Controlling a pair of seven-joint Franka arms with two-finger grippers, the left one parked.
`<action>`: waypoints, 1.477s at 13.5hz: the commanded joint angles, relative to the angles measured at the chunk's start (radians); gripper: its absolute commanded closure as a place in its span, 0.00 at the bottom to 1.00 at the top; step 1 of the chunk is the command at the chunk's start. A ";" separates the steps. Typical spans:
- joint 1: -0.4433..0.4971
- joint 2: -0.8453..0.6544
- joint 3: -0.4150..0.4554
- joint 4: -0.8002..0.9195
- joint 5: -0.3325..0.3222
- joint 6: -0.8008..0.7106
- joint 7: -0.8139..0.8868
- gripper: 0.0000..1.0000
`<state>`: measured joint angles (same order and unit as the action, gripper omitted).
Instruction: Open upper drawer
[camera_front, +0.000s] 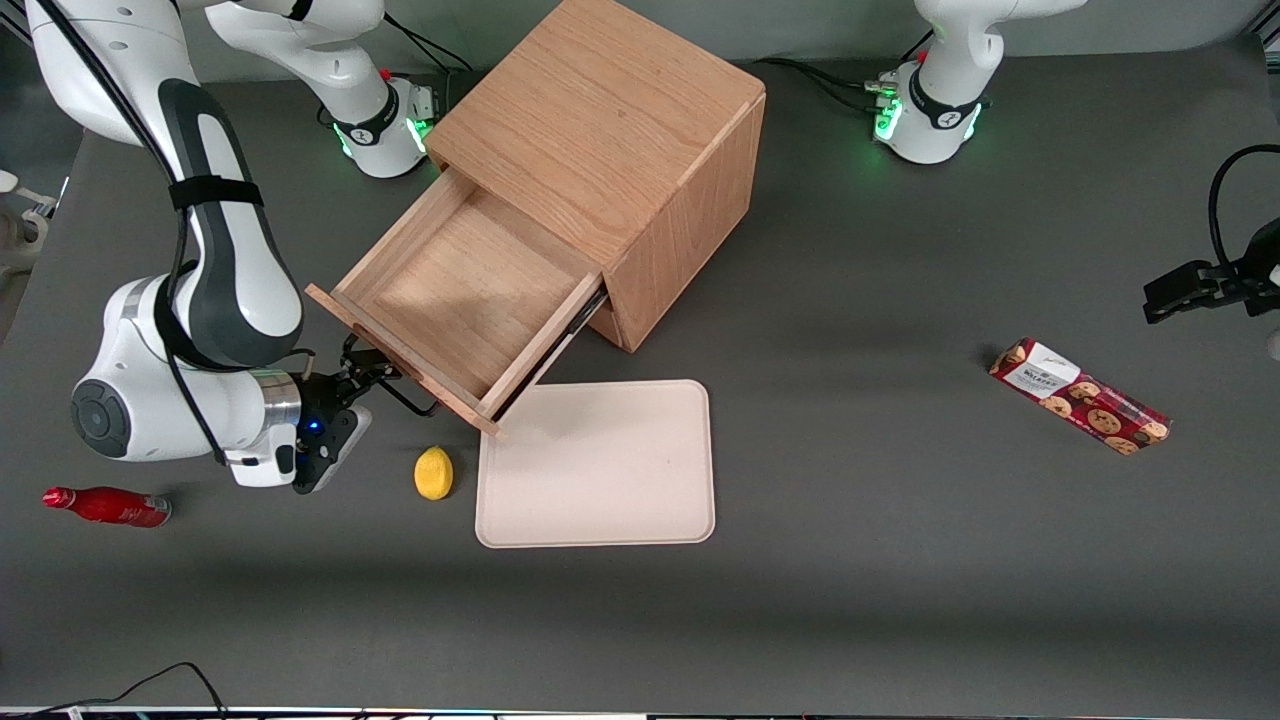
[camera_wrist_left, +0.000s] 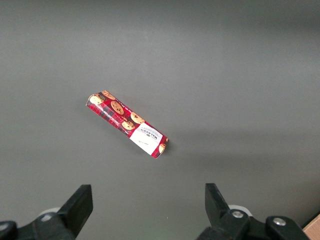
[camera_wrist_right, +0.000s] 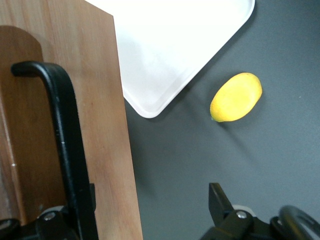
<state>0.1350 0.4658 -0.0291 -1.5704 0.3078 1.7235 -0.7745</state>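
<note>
The oak cabinet (camera_front: 600, 130) stands at the back of the table. Its upper drawer (camera_front: 470, 290) is pulled far out, and its plain-wood tray body is bare inside. The drawer's oak front (camera_wrist_right: 105, 125) carries the thin black bar handle (camera_wrist_right: 65, 150), which also shows in the front view (camera_front: 405, 398). My right gripper (camera_front: 365, 378) is at the drawer front beside the handle. Its fingers stand wide apart (camera_wrist_right: 152, 195), one finger (camera_wrist_right: 217, 200) clear of the wood and the other by the handle, gripping nothing. The lower drawer is hidden under the upper one.
A cream tray (camera_front: 597, 463) lies on the table, nearer the front camera than the drawer and partly under its corner. A yellow lemon (camera_front: 433, 472) lies beside the tray. A red bottle (camera_front: 108, 506) lies toward the working arm's end. A cookie pack (camera_front: 1080, 395) lies toward the parked arm's end.
</note>
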 joint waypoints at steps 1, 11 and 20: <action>-0.021 0.031 0.003 0.050 -0.013 -0.012 -0.026 0.00; -0.026 0.013 0.006 0.167 -0.047 -0.148 0.041 0.00; -0.020 -0.255 0.026 0.124 -0.133 -0.268 0.603 0.00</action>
<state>0.1137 0.3348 -0.0215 -1.3386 0.2246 1.4503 -0.3596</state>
